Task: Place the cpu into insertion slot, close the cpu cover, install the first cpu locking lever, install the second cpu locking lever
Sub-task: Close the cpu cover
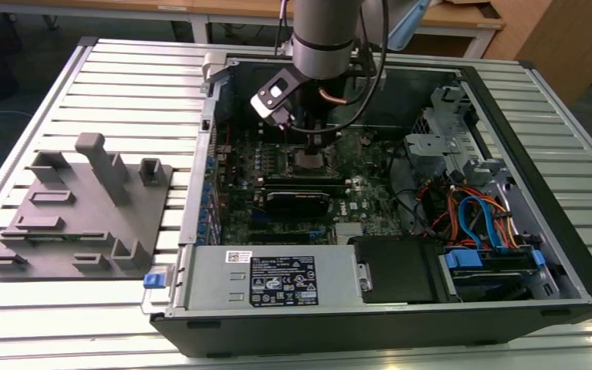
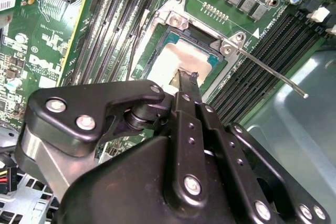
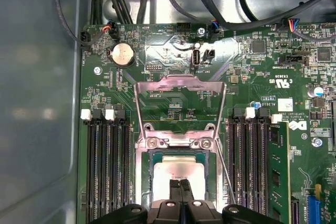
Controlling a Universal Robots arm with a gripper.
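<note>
The claw (image 3: 181, 183) is closest in both wrist views, its two thin fingers pressed together with nothing between them, their tips on or just above the cpu (image 3: 173, 169); the cpu lies flat inside the insertion slot (image 3: 143, 182), pale metal top upward; whether it is fully seated cannot be told, since the claw covers its near edge. The chip looks light, stiff and thin, with a smooth top that would probably slide under a fingertip; it is best taken by two opposite edges and lowered straight, because the contacts beneath are likely fragile. Beyond it the cpu cover (image 3: 181, 83) stands swung open on its hinge, away from the chip; it is thin sheet metal, probably springy, best pushed at its free edge. One locking lever (image 2: 275, 74) sticks out unlatched beside the slot; a second is hard to make out. Farther off come the motherboard (image 3: 252, 66) and cables. In the exterior view the arm hides only a small part of the slot; a grey fixture (image 1: 80, 223) sits on the desk (image 1: 132, 85) at nine o'clock from the computer case (image 1: 543, 154).
</note>
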